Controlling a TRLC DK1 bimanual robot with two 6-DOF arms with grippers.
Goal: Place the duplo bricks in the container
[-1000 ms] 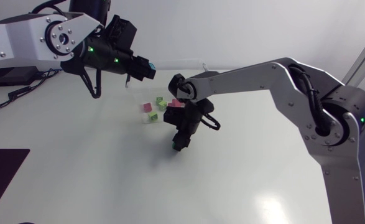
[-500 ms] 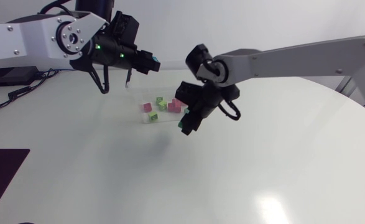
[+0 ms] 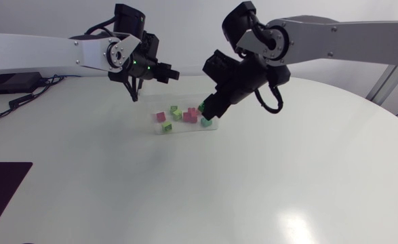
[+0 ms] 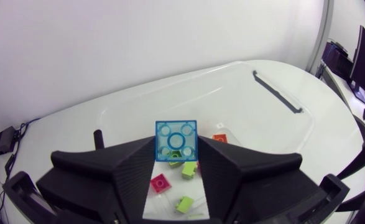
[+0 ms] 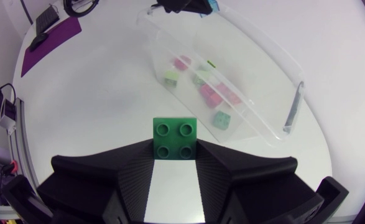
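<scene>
In the head view the clear container (image 3: 182, 126) is so faint that I cannot follow its walls, and my right tool (image 3: 205, 110) covers its right end. There I cannot make out the blue brick (image 4: 176, 141) in my left tool (image 4: 176, 149), and the green brick (image 5: 176, 138) in the right one is only a speck. In both wrist views the fingers (image 4: 107, 177) are cut off by the edge, and the left ones hide the container's near part.
</scene>
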